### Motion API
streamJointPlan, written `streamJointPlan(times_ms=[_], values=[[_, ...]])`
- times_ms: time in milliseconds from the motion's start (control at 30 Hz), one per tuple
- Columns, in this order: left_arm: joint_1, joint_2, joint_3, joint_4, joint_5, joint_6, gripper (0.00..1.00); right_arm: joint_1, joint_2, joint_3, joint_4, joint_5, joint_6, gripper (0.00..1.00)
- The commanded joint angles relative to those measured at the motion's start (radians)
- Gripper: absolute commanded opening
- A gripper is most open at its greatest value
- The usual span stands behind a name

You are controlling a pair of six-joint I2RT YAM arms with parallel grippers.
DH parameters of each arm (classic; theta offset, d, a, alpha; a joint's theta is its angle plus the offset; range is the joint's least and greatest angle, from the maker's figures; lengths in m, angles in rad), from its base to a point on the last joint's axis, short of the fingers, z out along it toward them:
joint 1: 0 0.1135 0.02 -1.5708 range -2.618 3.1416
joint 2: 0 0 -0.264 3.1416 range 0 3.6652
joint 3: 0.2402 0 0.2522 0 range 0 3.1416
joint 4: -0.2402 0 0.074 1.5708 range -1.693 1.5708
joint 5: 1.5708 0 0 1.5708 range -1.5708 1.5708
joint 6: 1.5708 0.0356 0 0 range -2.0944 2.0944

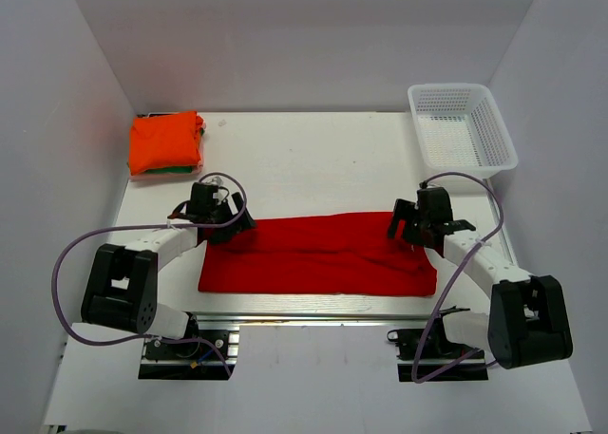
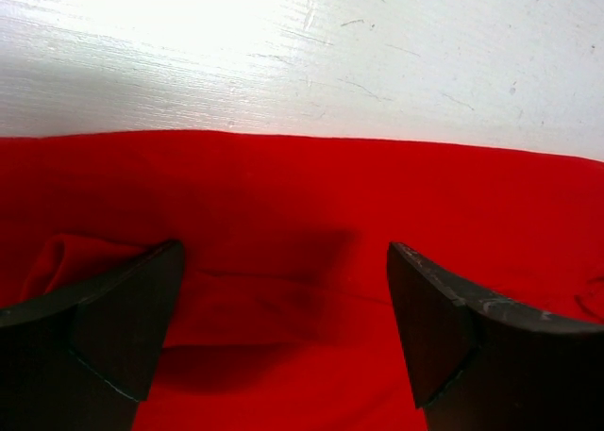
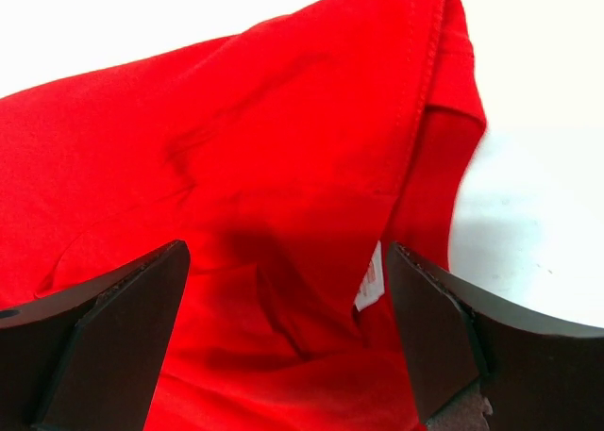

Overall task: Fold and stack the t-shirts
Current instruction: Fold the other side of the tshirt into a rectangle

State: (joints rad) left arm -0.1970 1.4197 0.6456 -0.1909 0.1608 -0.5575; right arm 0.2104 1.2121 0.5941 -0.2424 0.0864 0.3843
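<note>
A bright red t-shirt (image 1: 318,254) lies folded into a long band across the near part of the white table (image 1: 313,159). My left gripper (image 1: 226,222) hovers over its left end, jaws wide apart with only red cloth (image 2: 283,214) below them. Over the shirt's right end my right gripper (image 1: 407,227) stands open too. In the right wrist view the red cloth (image 3: 283,148) lies rumpled there, and a small white tag (image 3: 370,285) shows beside the right finger (image 3: 444,341). A folded orange t-shirt (image 1: 165,141) rests on a green one (image 1: 176,169) at the far left corner.
A white mesh basket (image 1: 463,128) stands at the far right corner. White walls enclose the table on three sides. A metal rail (image 1: 313,317) runs along the near edge between the two arm bases.
</note>
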Motion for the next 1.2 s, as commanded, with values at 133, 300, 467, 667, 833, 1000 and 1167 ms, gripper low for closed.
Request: streamJointPlan(times_ms=[133,300,467,667,833,1000,1167], values=[[0.004,0.061,-0.02,-0.166,-0.099,0.014,1.0,-0.003,0.02,0.001,0.091,-0.073,-0.027,0.82],[0.004,0.05,-0.02,-0.176,-0.109,0.014,1.0,-0.002,-0.014,-0.01,0.095,-0.148,-0.029,0.4],[0.004,0.041,-0.011,-0.185,-0.118,0.014,1.0,-0.003,-0.046,-0.011,0.072,-0.174,-0.038,0.23],[0.004,0.041,-0.011,-0.185,-0.118,0.014,1.0,-0.006,-0.052,-0.01,0.054,-0.172,-0.039,0.0],[0.004,0.041,-0.001,-0.196,-0.132,0.014,1.0,-0.003,-0.069,0.004,0.035,-0.091,-0.039,0.0],[0.004,0.041,0.009,-0.242,-0.184,0.005,1.0,-0.003,-0.051,0.036,-0.035,0.128,0.005,0.0],[0.004,0.009,-0.003,-0.274,-0.193,-0.016,1.0,0.0,0.012,0.041,-0.013,0.188,0.024,0.0]])
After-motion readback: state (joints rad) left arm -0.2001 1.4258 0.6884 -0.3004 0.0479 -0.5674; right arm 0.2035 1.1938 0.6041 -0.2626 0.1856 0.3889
